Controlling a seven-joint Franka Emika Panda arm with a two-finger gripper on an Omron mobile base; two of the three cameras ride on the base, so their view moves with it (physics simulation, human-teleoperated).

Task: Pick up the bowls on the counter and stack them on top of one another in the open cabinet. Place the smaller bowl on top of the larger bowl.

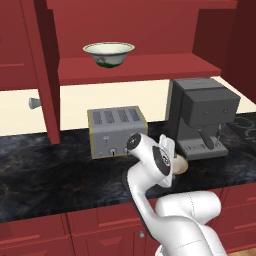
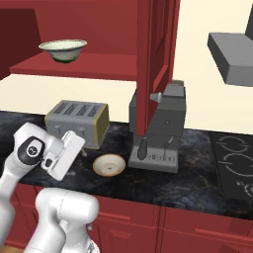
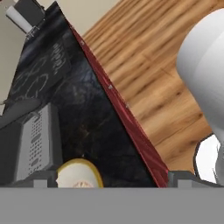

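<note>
The larger bowl (image 1: 108,53), cream with a green mark near its base, stands upright on the shelf of the open cabinet (image 1: 140,67), also seen as the larger bowl (image 2: 63,50) on the open cabinet (image 2: 79,66). The smaller bowl (image 2: 109,165), tan-rimmed and shallow, lies on the black counter (image 2: 197,183) between the toaster and the coffee machine. My arm half hides the smaller bowl (image 1: 181,165) in the left base view. My gripper (image 3: 116,180) hovers just left of that bowl, above the counter's front part, open and holding nothing. The smaller bowl (image 3: 79,175) shows in the left part of the gap between the fingertips.
A grey toaster (image 1: 117,131) stands at the back of the counter and a dark coffee machine (image 1: 200,117) to its right. The cabinet door (image 2: 157,59) hangs open above the coffee machine (image 2: 158,131). A stove top (image 2: 234,163) lies far right.
</note>
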